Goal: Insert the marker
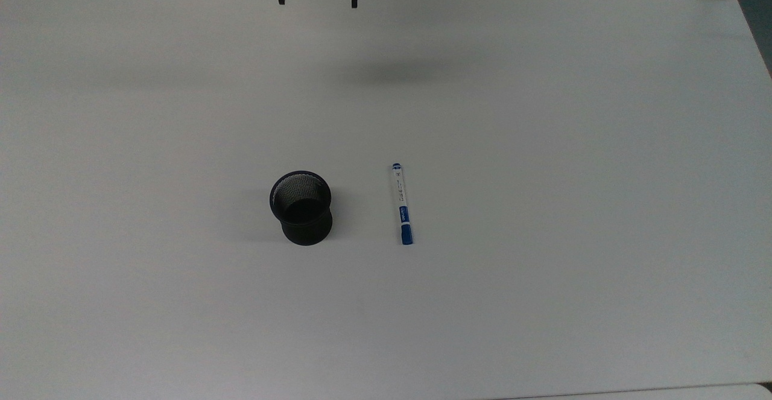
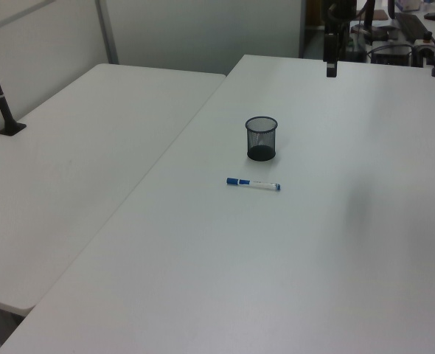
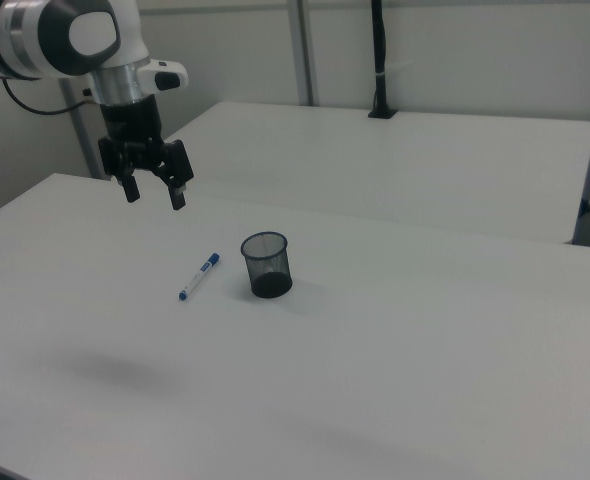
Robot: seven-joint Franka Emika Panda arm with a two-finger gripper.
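One marker (image 1: 402, 204) lies flat on the white table (image 1: 543, 146) just right of centre in the top view, blue cap toward the lower edge. One black mesh cup (image 1: 301, 207) stands upright near it, to its left in the top view, apart from it. The single gripper (image 3: 155, 187) hangs in the upper left of the right view, fingers spread apart and holding nothing.

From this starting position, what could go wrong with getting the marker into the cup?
1. The marker lies flat on the table; a slim round barrel may roll or slip as the open gripper closes on it.
2. It must be tipped upright before insertion, and could shift in the grasp.
3. The mesh cup stands loose and close beside it, so a misaligned approach could knock it over.
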